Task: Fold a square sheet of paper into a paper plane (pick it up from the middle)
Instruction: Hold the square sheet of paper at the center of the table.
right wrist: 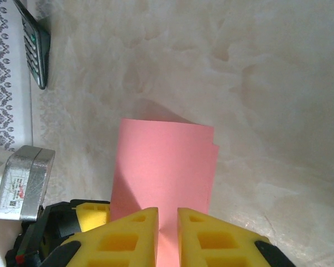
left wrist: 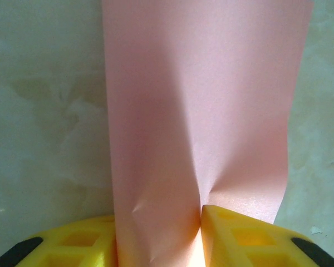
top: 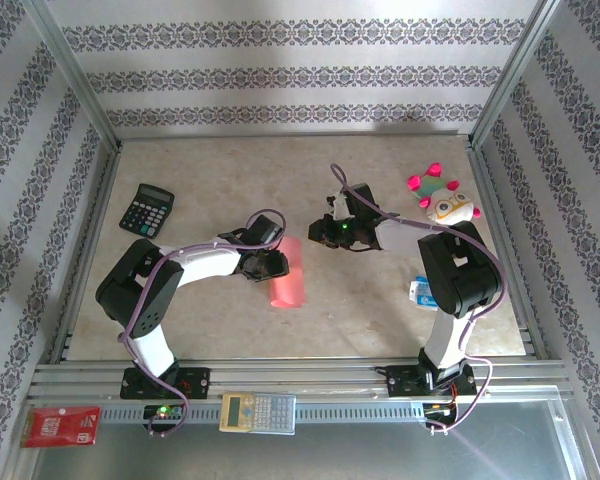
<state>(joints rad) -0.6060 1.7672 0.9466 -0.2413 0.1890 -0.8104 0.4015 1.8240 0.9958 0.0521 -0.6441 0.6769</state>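
a black desk calculator (top: 146,210) lies at the upper left of the marbled beige worktop (top: 210,320). a pink-and-white plush toy (top: 442,201) sits at upper right. both are well apart from the centre. there the thin, smooth salmon-pink paper sheet (top: 288,273), folded to a narrow strip, has its long axis running top to bottom. the yellow-fingered left pincer (top: 275,263) is part closed on the puckered paper. the right pincer (top: 318,235) is almost closed at the strip's upper end; whether it grips, i cannot tell.
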